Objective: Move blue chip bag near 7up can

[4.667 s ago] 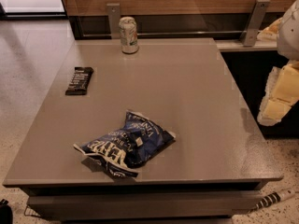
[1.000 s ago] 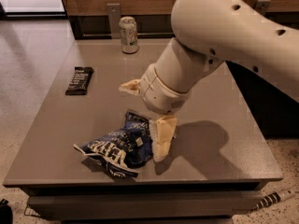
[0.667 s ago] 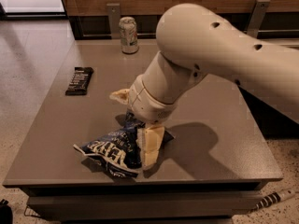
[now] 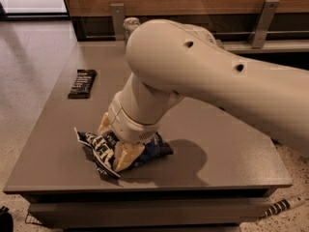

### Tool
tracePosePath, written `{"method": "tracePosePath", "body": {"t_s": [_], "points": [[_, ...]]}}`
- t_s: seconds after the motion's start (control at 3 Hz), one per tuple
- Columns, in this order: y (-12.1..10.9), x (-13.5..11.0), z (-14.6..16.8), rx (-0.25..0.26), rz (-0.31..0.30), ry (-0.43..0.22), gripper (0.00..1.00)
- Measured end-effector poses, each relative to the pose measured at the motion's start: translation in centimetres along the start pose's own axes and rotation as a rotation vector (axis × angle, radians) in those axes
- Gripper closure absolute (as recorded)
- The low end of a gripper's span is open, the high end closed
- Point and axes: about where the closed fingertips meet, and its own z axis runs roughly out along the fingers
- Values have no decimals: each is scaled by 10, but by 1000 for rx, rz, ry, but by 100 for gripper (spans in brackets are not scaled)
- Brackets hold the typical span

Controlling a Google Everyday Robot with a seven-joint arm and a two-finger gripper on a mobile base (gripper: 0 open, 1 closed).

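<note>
— one gripper (image 4: 116, 141), where is it?
— down on your blue chip bag (image 4: 98, 147), near the front edge of the table (image 4: 227, 153) (whether the jaws pinch it, you cannot tell). the 7up can (image 4: 131, 22) sits well apart at the back, mostly hidden by the arm (image 4: 203, 66).

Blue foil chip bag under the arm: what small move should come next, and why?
Probably close the gripper on the dark blue glossy foil chip bag. Its tan fingers appear apart, straddling the crumpled bag near the front edge of the grey table, while the small white-silver 7up can stands at the far edge, mostly hidden behind the arm.
</note>
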Motion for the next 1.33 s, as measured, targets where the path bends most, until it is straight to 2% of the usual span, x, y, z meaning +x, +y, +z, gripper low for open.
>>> {"method": "tracePosePath", "body": {"t_s": [0.67, 1.0, 1.33], "points": [[0, -3, -1, 1, -5, 3, 91], [0, -4, -1, 2, -8, 4, 100], [0, -4, -1, 2, -8, 4, 100]]}}
